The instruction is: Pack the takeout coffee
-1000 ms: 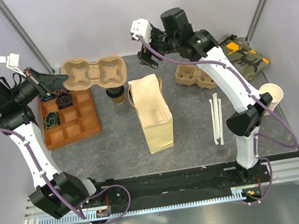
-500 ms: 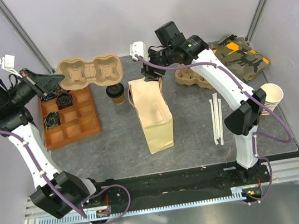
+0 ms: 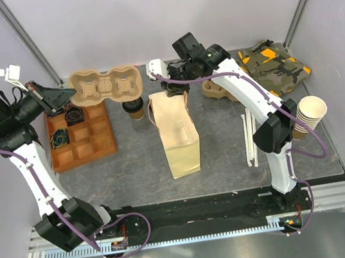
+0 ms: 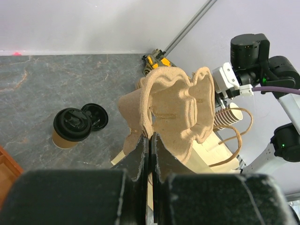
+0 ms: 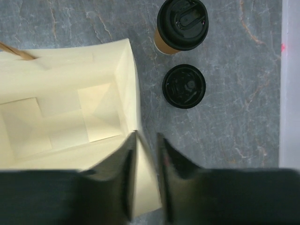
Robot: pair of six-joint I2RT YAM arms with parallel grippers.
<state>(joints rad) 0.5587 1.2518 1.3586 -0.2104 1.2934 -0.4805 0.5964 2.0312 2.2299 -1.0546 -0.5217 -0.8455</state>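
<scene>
The takeout coffee (image 3: 134,109), a small brown cup with a black lid, stands on the table left of the tan paper bag (image 3: 176,131). It also shows in the left wrist view as the takeout coffee (image 4: 70,127) and in the right wrist view as the takeout coffee (image 5: 182,24). My left gripper (image 4: 151,138) is shut on the edge of a pulp cup carrier (image 4: 173,108), held in the air above the cup. My right gripper (image 5: 146,138) straddles the bag's rim (image 5: 131,84), one finger inside and one outside, with a narrow gap still showing.
A loose black lid (image 5: 183,86) lies beside the cup. A wooden compartment tray (image 3: 92,155) sits at the left. A second pulp carrier (image 3: 222,89), a camouflage cloth (image 3: 276,65), pale stacked cups (image 3: 309,112) and white sticks (image 3: 249,134) are at the right.
My right gripper moved down to the bag's mouth, and its jaws narrowed around the rim. The left gripper kept its hold on the carrier, shifting only slightly.
</scene>
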